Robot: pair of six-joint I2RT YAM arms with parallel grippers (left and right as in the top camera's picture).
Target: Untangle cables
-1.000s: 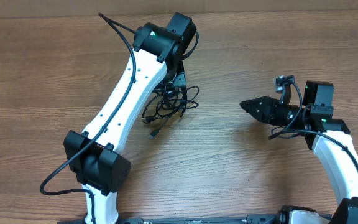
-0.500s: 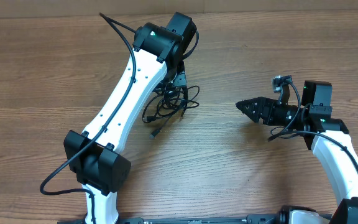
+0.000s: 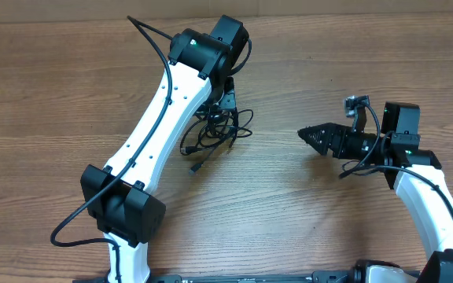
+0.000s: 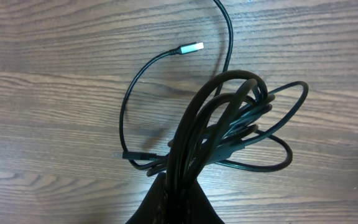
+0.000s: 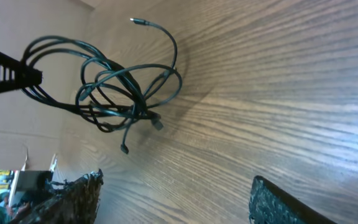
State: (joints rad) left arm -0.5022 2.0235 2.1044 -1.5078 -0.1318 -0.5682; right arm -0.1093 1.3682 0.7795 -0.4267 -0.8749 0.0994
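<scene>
Cables (image 4: 191, 127), thin glossy black loops, clenched in left fingers (image 4: 169, 208) over grained wood (image 4: 42, 93); right fingers (image 5: 278, 202) spread

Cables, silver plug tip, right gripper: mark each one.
cables (image 4: 188, 152), left wrist view, on the bunched strands.
silver plug tip (image 4: 192, 47), left wrist view, on the metal end.
right gripper (image 3: 303, 134), overhead view, between its fingertips.

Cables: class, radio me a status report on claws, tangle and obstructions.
Left claw shut on tangled thin black cables. Right claw open, empty, apart from the tangle. Nothing seen between them.
</scene>
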